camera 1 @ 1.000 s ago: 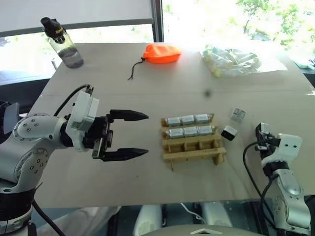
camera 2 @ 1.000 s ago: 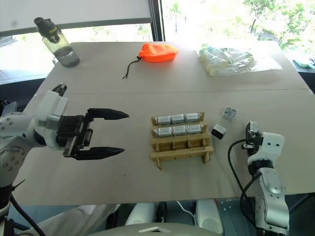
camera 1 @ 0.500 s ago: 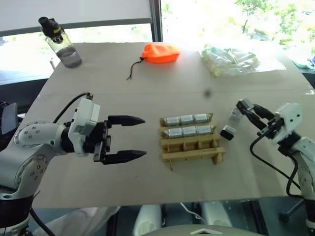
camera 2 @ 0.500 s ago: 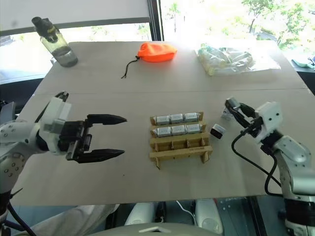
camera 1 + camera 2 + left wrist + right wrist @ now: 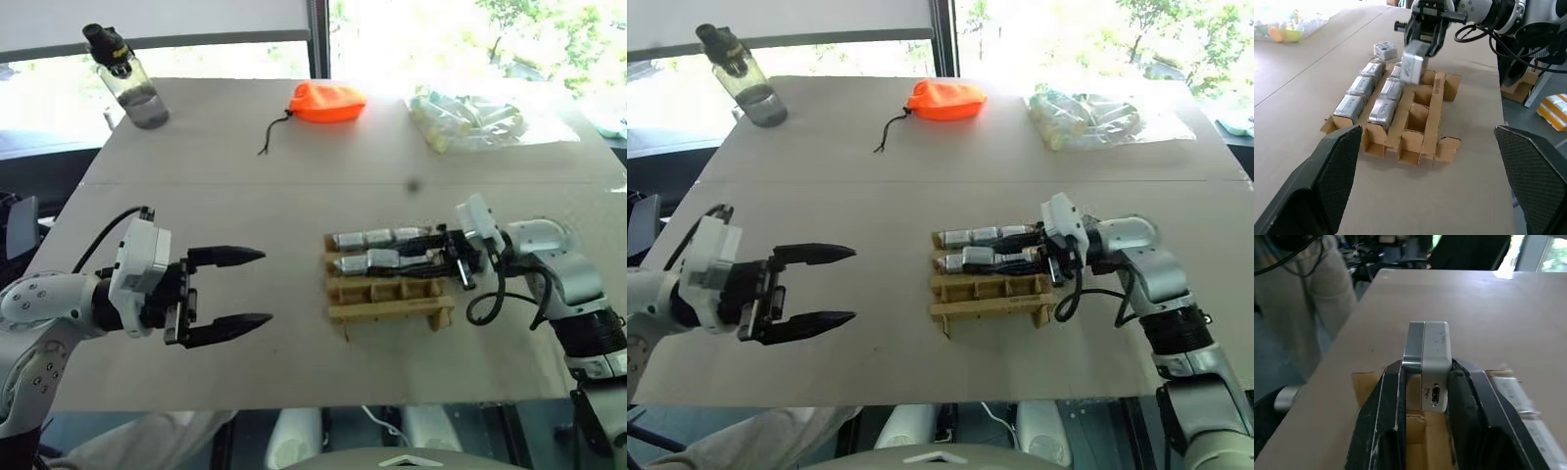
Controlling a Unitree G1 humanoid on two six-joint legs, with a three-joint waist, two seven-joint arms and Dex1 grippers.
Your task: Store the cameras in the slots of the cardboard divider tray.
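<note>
Faintly, unreadable print on cardboard divider tray [image 5: 1438,87]

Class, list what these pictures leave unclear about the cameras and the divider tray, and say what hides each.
- Head views: the held camera is partly hidden by the right gripper's fingers.
- Head views: the right end of the tray's middle row is covered by that gripper.
- Right wrist view: the slot beneath is blocked by the fingers.
- Left wrist view: the loose camera is too small to read.
</note>
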